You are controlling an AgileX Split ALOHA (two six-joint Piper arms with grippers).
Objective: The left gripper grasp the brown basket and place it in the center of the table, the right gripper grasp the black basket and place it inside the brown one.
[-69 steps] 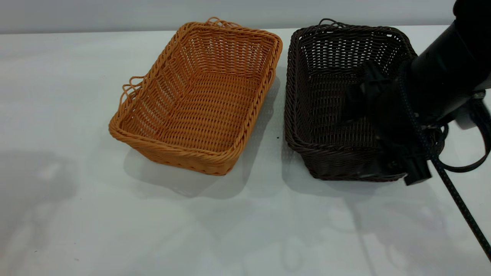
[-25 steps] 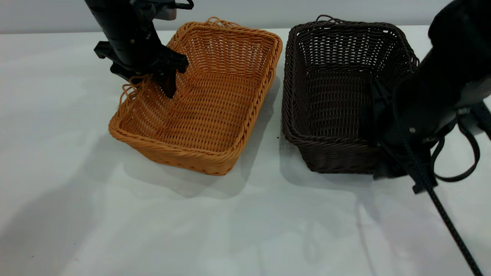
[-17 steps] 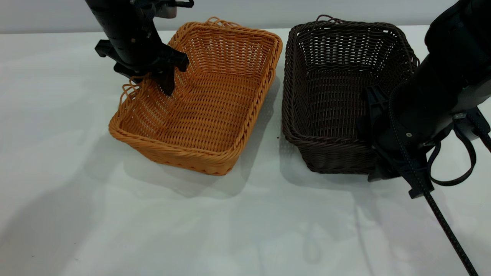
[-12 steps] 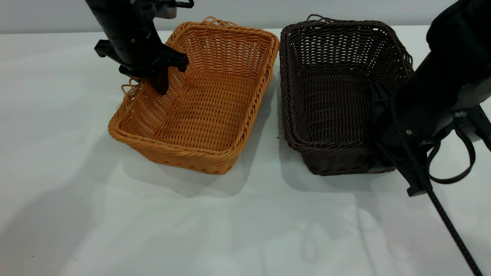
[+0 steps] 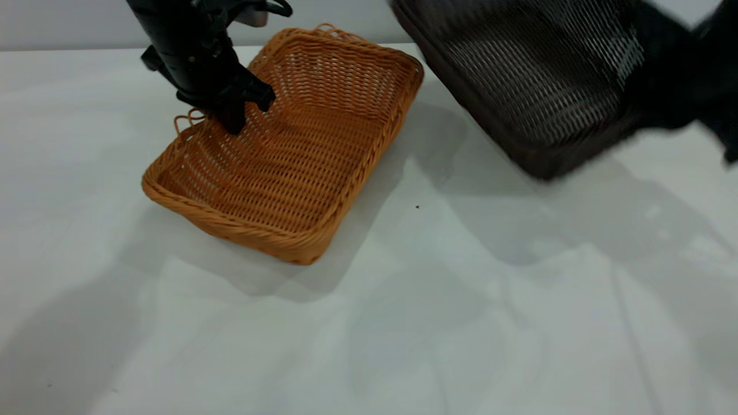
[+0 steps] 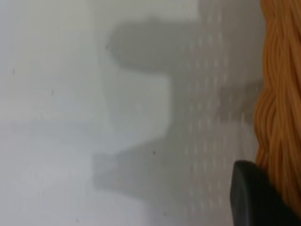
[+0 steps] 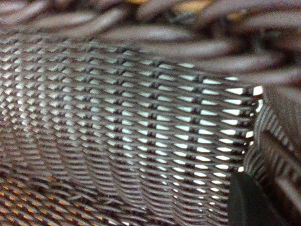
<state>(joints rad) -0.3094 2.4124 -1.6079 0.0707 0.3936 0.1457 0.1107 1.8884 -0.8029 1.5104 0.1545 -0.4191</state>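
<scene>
The brown basket [image 5: 288,155] rests on the white table [image 5: 369,334], left of the middle. My left gripper [image 5: 229,118] is shut on its left long rim, near the loop handle. In the left wrist view the braided rim [image 6: 278,94] runs beside one dark finger [image 6: 256,197]. The black basket [image 5: 530,75] is in the air at the upper right, tilted and blurred by motion. My right gripper [image 5: 648,106] is shut on its right side. The right wrist view shows its dark weave [image 7: 131,117] close up, next to one finger [image 7: 249,202].
A grey wall runs behind the table's far edge. Bare tabletop lies in front of both baskets and at the right, under the raised black basket. A small dark speck [image 5: 417,206] lies on the table between them.
The right gripper has lifted the black basket off the table, up and tilted. The left gripper has dragged the brown basket a little to the left and turned it slightly.
</scene>
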